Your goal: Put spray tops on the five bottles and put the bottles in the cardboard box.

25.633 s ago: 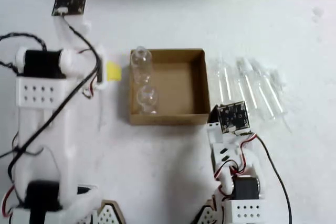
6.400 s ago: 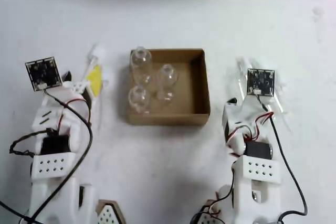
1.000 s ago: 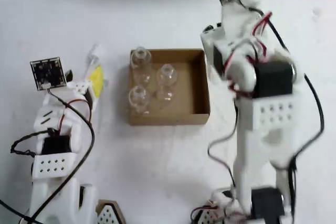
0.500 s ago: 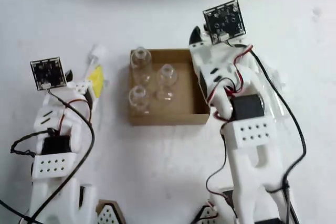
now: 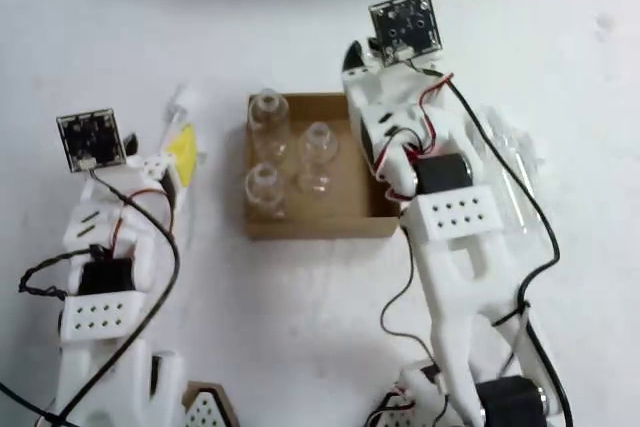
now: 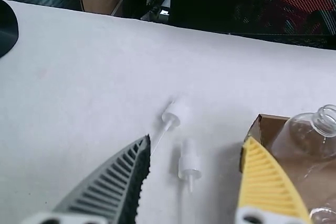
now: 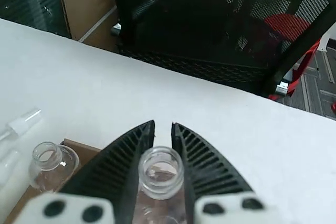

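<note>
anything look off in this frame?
Yes: the three bottles in the box have open necks, no spray tops. The right gripper holds a fourth bottle, also uncapped. Two spray tops lie loose on the table beside the box.

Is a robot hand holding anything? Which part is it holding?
The right gripper pinches a small clear plastic bottle by its neck between its jaws. The left gripper holds nothing, jaws open.

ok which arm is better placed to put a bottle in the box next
Right. Its tool grips a bottle right at the cardboard box; the left tool hangs open over loose spray tops.
</note>
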Motion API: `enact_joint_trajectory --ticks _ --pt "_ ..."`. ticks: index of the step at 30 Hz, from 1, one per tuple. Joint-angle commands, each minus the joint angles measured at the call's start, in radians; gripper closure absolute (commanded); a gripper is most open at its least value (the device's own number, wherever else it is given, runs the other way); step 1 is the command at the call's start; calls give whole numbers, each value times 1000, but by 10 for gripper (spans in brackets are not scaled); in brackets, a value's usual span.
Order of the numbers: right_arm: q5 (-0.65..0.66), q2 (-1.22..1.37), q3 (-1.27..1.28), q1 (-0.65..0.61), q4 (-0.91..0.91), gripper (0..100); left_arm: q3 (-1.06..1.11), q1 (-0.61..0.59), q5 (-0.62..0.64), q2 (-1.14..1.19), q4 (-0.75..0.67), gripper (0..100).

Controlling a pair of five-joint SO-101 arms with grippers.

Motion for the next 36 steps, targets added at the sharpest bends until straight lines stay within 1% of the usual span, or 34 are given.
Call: enact_joint_trajectory --ticks 1,4,7,9,19,28,36 --pt "-11 38 -8 -15 -54 982 -8 10 -14 -25 -23 732" --pt "-21 87 -8 -13 -87 982 -8 10 -14 -25 -23 732" --pt "-97 124 -8 -4 -133 982 -8 10 -14 -25 -23 732" --pt "-120 143 -2 4 -171 982 -8 10 -14 -25 -23 732" --pt "-120 288 -2 15 -272 982 -8 10 -14 -25 -23 732" --pt "-120 351 0 71 -352 982 -8 10 -15 -25 -23 732" --pt "-120 424 0 68 -398 982 -8 10 -15 -25 -23 732"
